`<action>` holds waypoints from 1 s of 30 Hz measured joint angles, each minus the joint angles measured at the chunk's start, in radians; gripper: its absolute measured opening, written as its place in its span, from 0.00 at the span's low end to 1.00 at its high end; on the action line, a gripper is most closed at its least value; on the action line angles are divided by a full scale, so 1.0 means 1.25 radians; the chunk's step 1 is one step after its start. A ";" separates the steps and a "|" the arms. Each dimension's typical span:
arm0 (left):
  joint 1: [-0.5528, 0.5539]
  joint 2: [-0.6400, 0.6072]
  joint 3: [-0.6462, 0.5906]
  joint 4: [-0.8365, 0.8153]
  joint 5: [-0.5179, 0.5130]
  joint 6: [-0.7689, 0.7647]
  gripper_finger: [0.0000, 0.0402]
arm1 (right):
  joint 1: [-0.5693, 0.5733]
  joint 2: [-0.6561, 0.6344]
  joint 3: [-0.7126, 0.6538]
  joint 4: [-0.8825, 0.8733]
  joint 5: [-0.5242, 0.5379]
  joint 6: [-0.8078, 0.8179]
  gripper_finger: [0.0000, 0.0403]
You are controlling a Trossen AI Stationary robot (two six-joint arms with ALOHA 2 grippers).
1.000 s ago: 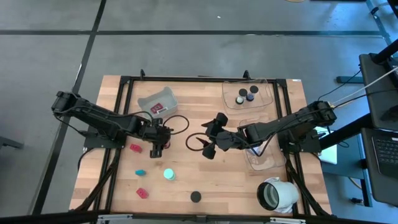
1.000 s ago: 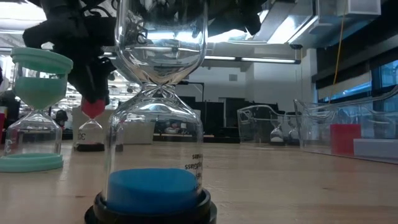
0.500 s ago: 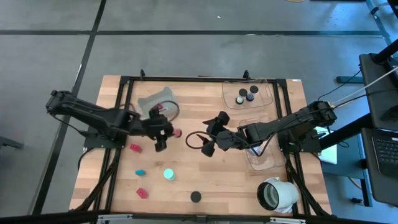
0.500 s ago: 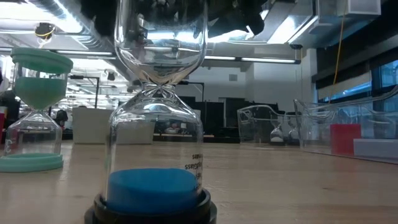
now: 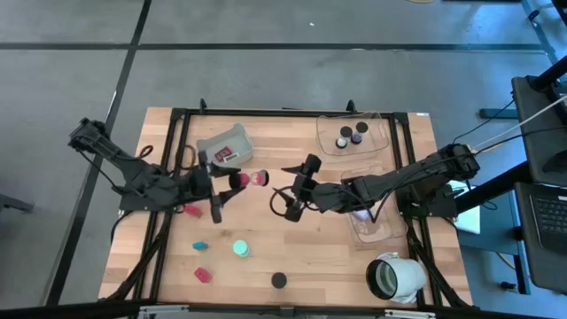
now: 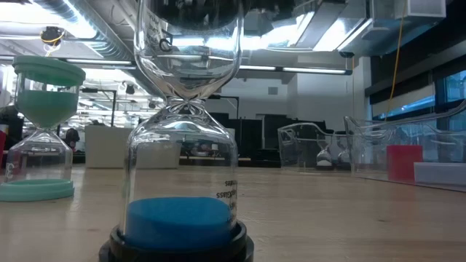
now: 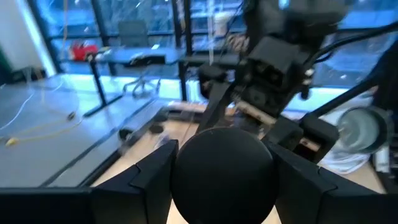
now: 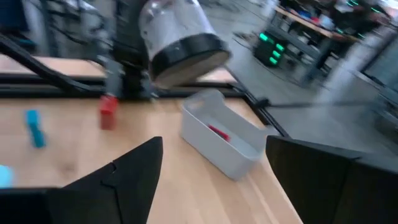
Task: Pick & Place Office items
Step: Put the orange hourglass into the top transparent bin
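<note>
Hourglass (image 5: 249,179), pink sand, now lifted off table in left gripper (image 5: 227,181), jaws clamped on its black cap, seemingly offered toward right gripper (image 5: 298,190), jaws spread, empty.

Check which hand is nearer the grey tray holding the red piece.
Left. The left hand, gripping a red-sand hourglass, sits just below the grey tray. The right hand hangs open near table centre, well off to its right.
</note>
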 joint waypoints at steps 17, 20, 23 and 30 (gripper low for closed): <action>-0.053 0.015 0.000 0.164 0.045 0.107 0.52 | -0.011 0.000 0.000 0.230 -0.208 -0.047 0.72; -0.053 0.025 0.000 0.205 0.061 0.141 0.52 | -0.017 0.000 0.000 0.243 -0.229 -0.045 0.72; -0.053 0.036 0.000 0.224 0.063 0.163 0.52 | -0.023 0.000 0.000 0.258 -0.256 -0.040 0.72; -0.053 0.056 0.000 0.257 0.071 0.191 0.52 | -0.034 0.000 0.000 0.292 -0.321 -0.026 0.72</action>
